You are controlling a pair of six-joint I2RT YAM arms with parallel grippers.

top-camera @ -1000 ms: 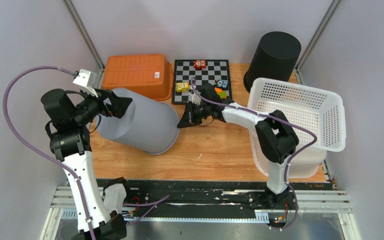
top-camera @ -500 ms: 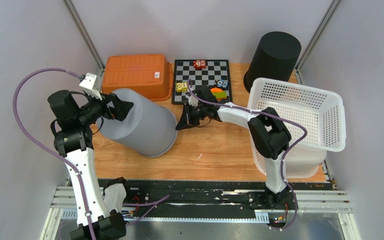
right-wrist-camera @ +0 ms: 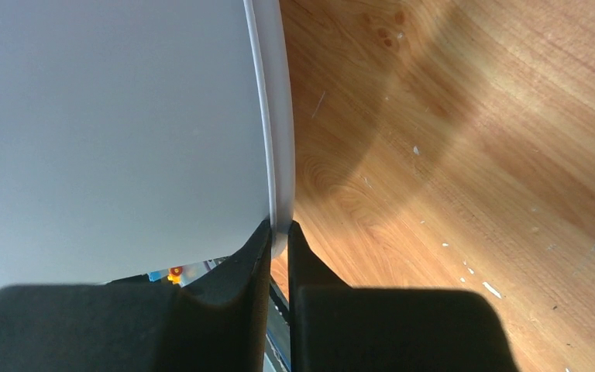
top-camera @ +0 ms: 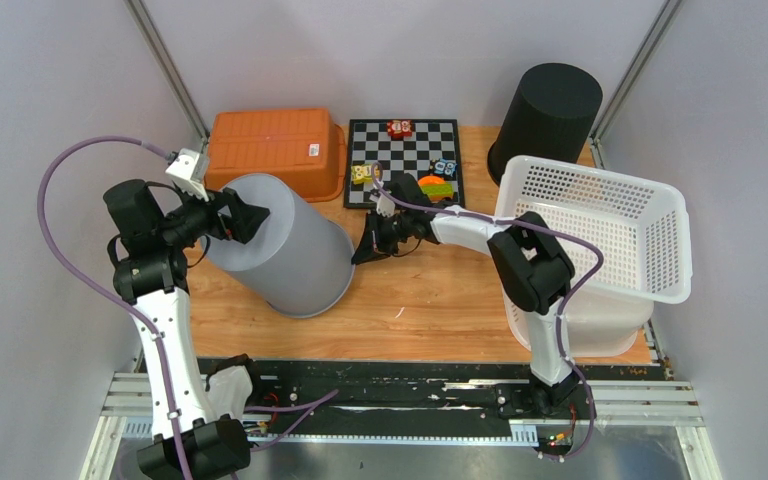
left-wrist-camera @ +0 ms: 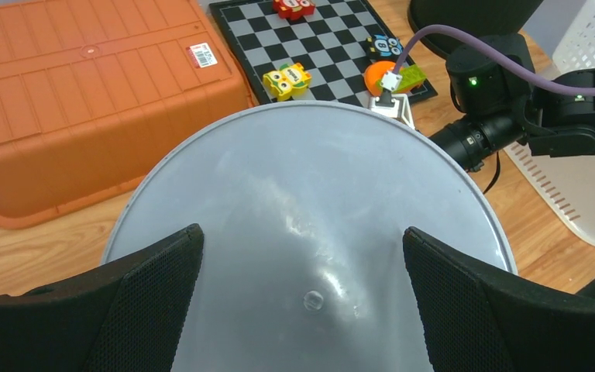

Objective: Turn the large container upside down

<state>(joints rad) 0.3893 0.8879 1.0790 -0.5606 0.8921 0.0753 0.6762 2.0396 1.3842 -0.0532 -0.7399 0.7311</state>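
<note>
The large container (top-camera: 295, 260) is a pale grey bucket, tilted on the wooden table with its base facing up and to the left and its mouth down toward the right. My left gripper (top-camera: 244, 216) is open, its wide-spread fingers flanking the base (left-wrist-camera: 302, 194) without clamping it; in the left wrist view the gripper (left-wrist-camera: 300, 236) shows the base filling the gap. My right gripper (top-camera: 361, 252) is shut on the container's rim (right-wrist-camera: 276, 155) at its right side, and in the right wrist view the gripper (right-wrist-camera: 279, 226) pinches that thin edge.
An overturned orange tub (top-camera: 275, 150) lies behind the container. A chessboard (top-camera: 407, 152) with small toys sits at the back centre. A black bin (top-camera: 552, 112) stands at the back right. A white perforated basket (top-camera: 600, 230) fills the right side.
The container has tipped further, its base turning up and its mouth turning down. My left gripper has lowered over the base. My right gripper has lowered slightly with the rim.
</note>
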